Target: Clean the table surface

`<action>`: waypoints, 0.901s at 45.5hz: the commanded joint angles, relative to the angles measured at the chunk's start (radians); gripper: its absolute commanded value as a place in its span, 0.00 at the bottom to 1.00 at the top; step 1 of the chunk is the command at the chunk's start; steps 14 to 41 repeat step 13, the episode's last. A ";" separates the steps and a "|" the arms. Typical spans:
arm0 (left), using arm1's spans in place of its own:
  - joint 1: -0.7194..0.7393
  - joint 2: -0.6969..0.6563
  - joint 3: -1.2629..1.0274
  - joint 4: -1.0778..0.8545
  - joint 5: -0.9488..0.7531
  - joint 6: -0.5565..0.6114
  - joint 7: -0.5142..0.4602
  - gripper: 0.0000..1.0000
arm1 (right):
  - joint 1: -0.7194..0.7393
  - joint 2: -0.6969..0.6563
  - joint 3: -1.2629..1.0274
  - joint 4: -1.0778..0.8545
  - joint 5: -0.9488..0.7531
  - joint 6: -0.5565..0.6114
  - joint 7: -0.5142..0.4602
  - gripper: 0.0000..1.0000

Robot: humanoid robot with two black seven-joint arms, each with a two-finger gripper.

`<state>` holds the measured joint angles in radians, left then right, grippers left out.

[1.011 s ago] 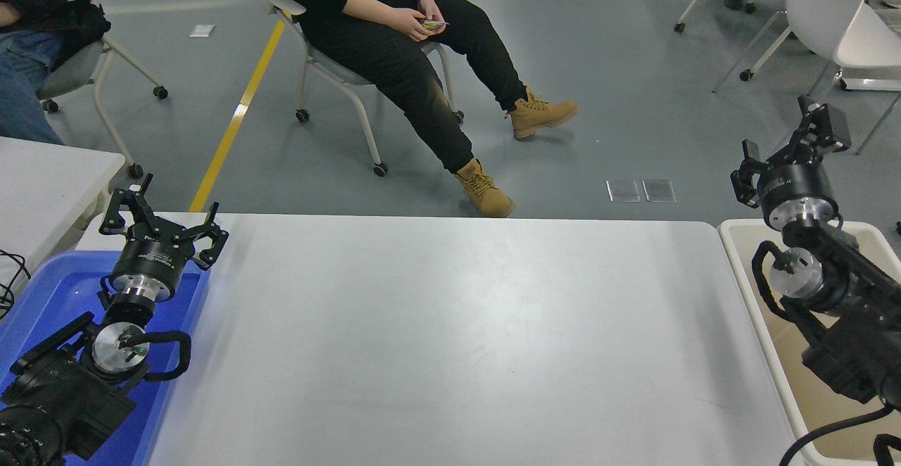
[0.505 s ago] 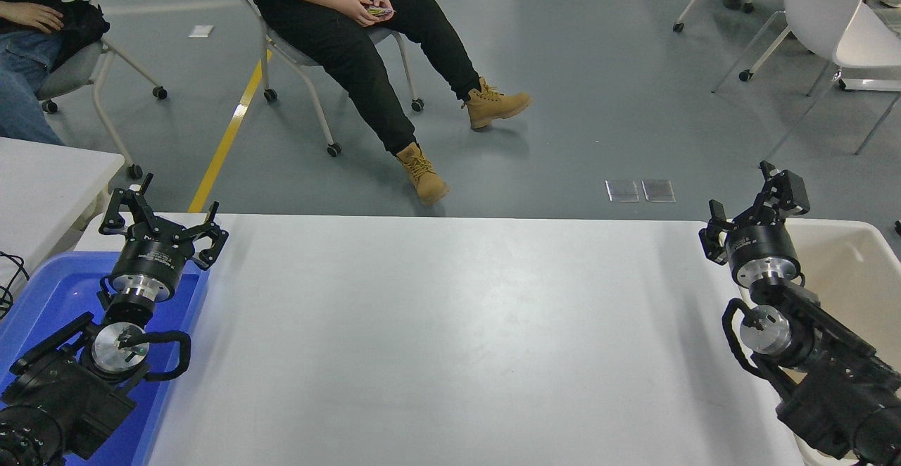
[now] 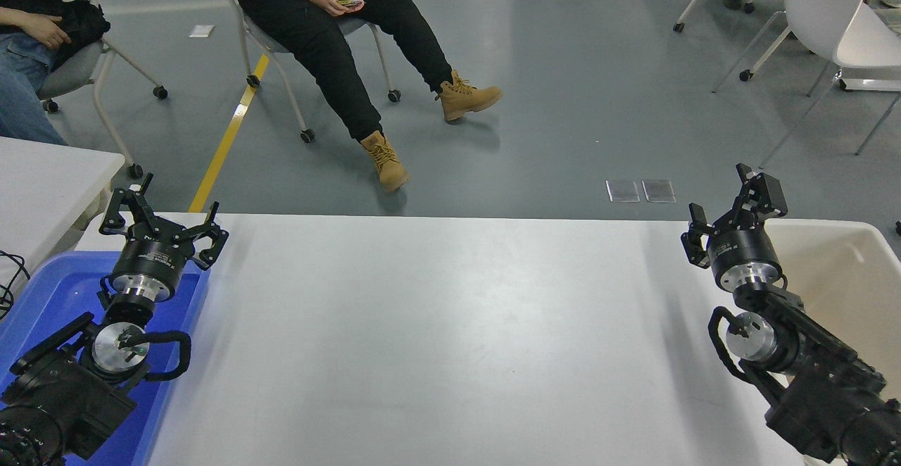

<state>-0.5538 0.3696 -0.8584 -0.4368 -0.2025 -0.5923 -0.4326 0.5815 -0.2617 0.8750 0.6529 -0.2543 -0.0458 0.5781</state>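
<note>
While both hands gape, table surface runs left-right.

The table surface before me is a wide, plain white rectangle with rounded far corners, smooth and faintly glossy with soft reflections across its middle, lying flat and level, its far edge running straight across and its near part passing out of view.

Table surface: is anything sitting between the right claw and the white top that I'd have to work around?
Nothing visible. The right claw hangs open over the far right end of the table surface, beside the beige bin, holding nothing. The left claw is parked over the blue bin.
</note>
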 commanded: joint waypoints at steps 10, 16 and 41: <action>0.000 0.000 0.001 0.001 0.000 -0.001 0.000 1.00 | 0.014 0.002 -0.002 -0.002 -0.008 0.027 0.008 0.98; 0.000 0.000 0.001 0.001 0.000 0.000 0.000 1.00 | 0.014 0.002 -0.004 -0.002 -0.010 0.029 0.008 0.98; 0.000 0.000 0.001 0.001 0.000 0.000 0.000 1.00 | 0.014 0.002 -0.004 -0.002 -0.010 0.029 0.008 0.98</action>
